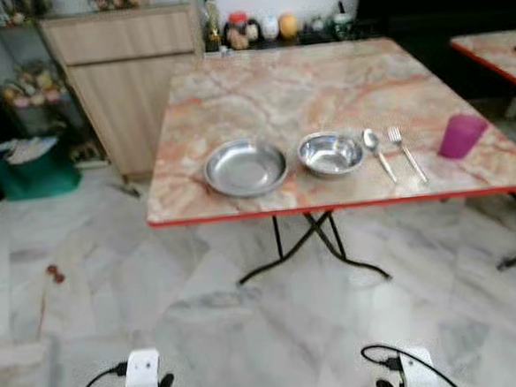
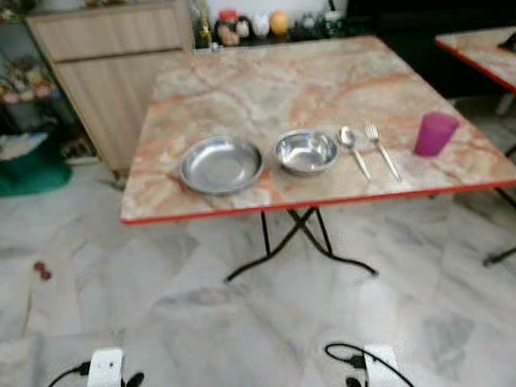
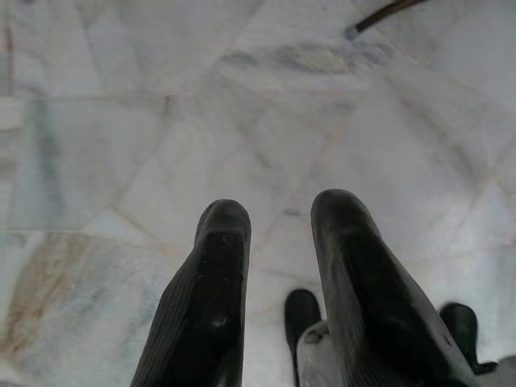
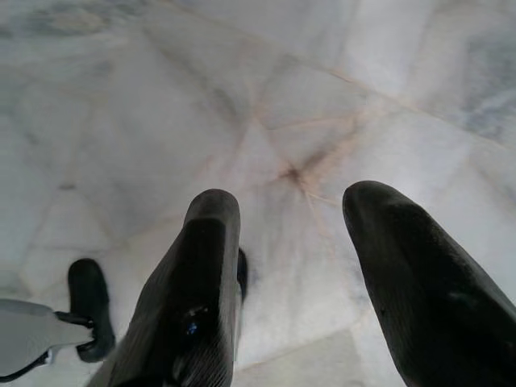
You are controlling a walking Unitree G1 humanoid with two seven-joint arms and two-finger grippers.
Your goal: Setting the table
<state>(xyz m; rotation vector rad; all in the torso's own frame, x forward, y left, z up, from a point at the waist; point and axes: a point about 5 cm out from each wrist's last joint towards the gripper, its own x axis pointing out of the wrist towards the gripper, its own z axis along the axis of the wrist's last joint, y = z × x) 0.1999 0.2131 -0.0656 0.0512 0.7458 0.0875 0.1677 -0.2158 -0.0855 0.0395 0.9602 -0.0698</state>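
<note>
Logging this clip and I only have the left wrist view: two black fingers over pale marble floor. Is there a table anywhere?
Observer: Yes. A marble-patterned table with a red edge stands ahead of the robot.
Operator: Anything set on it?
Observer: Along its near edge, from the robot's left to right: a steel plate, a steel bowl, a spoon, a fork and a purple cup.
Operator: What is the right gripper doing?
Observer: The right gripper hangs open over the floor, holding nothing. The left gripper is open and empty as well.
</note>
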